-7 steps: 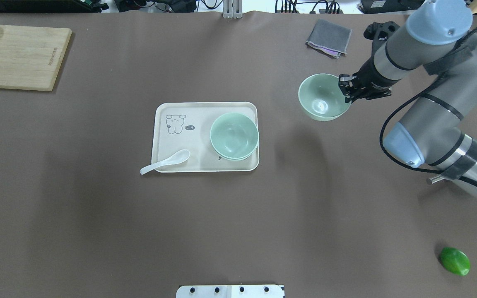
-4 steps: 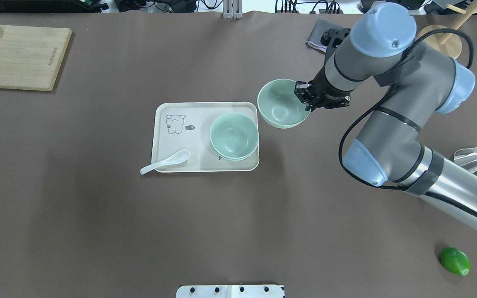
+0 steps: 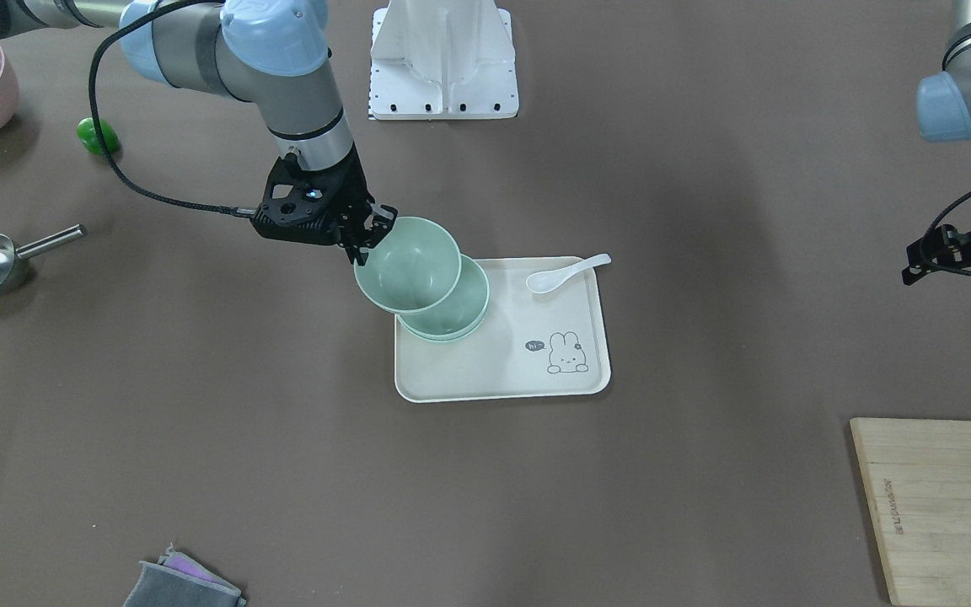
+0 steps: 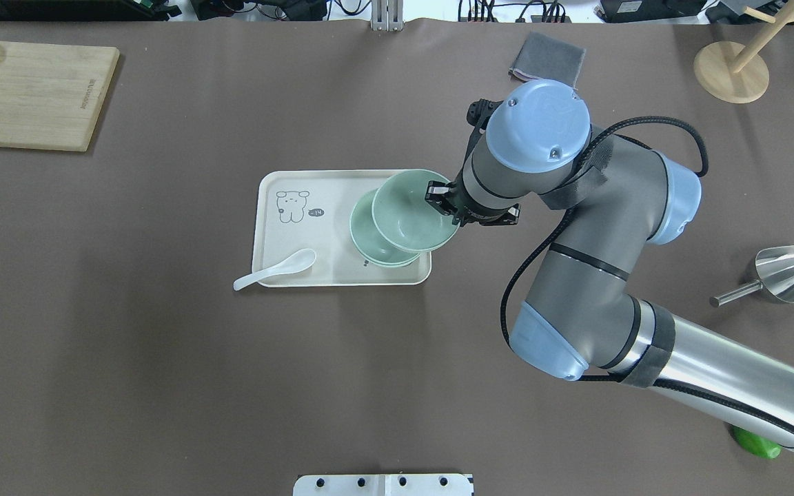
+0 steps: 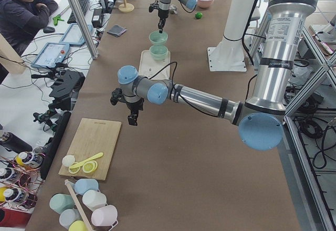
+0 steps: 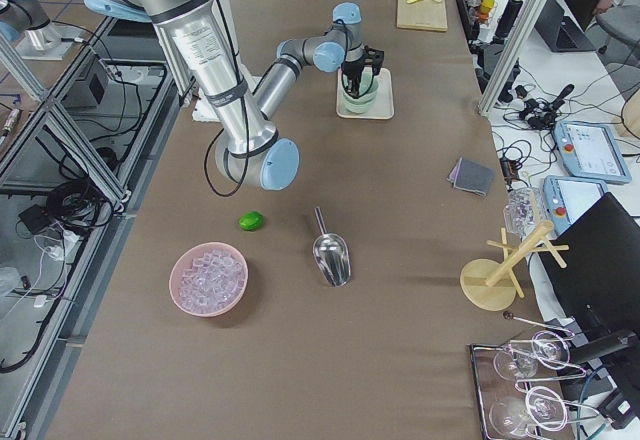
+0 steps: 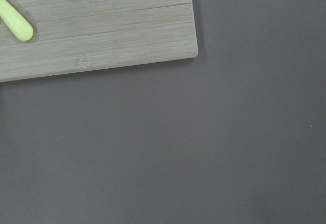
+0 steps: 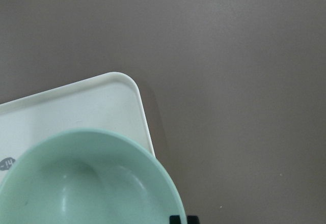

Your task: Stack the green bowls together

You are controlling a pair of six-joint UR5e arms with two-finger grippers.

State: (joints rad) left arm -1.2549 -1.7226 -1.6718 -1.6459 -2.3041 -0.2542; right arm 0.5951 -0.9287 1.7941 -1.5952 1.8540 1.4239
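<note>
A cream tray [image 4: 328, 241] lies mid-table. A white spoon [image 4: 276, 269] rests on its corner, handle out over the edge. On the tray's right part stands a stack [image 3: 462, 314] of two nested green bowls. The third bowl [image 4: 411, 213] hangs in the right gripper [image 4: 442, 200], which is clamped on its rim. This bowl is tilted and partly over the stack; the view from the table's left end shows it raised above the stack with a gap.

Well apart from the tray are a cutting board [image 4: 38, 93], a grey cloth [image 4: 547, 58], a wooden stand [image 4: 731, 69], a metal scoop [image 4: 779, 275], a pink bowl [image 6: 208, 278] and a green lump [image 3: 98, 135].

From overhead the held bowl covers most of the stack, and the right arm hides part of the lump. The right wrist view cuts the held bowl off at the bottom edge. The left gripper [image 5: 133, 118] hangs over bare table beside the board — too small to tell whether its fingers are apart or together.

Counted: three green bowls, one pink bowl, one tray, one spoon, one scoop.
</note>
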